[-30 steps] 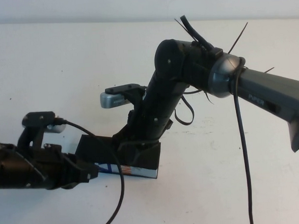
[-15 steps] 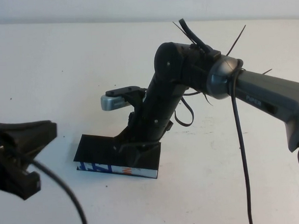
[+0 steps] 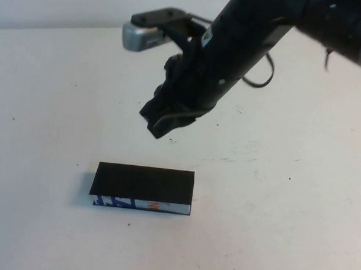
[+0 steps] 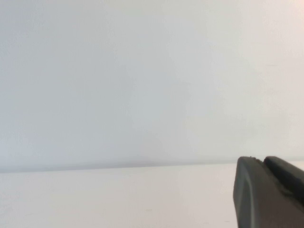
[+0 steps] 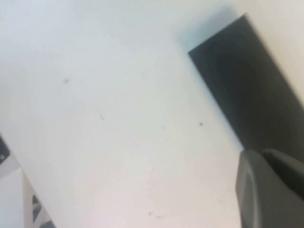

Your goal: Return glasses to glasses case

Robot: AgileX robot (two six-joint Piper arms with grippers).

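Observation:
The glasses case (image 3: 143, 182) lies on the white table with its flat black lid up, its blue, white and orange front facing the near edge. The glasses are hidden. My right gripper (image 3: 158, 125) hangs in the air above and behind the case, shut, with nothing in it. In the right wrist view the case (image 5: 247, 90) shows as a dark slab just beyond the shut right gripper (image 5: 260, 154). My left gripper (image 4: 260, 160) shows only in the left wrist view, fingers pressed together and empty, pointing across bare table toward a pale wall.
The white table (image 3: 277, 197) has small dark specks and faint scuffs around the case. The right arm's wrist camera (image 3: 142, 34) and a cable loop (image 3: 258, 79) hang over the back of the table.
My right arm has lifted off the case and swung up and back. The left arm has pulled away to the left and out of the high view. The case stays shut.

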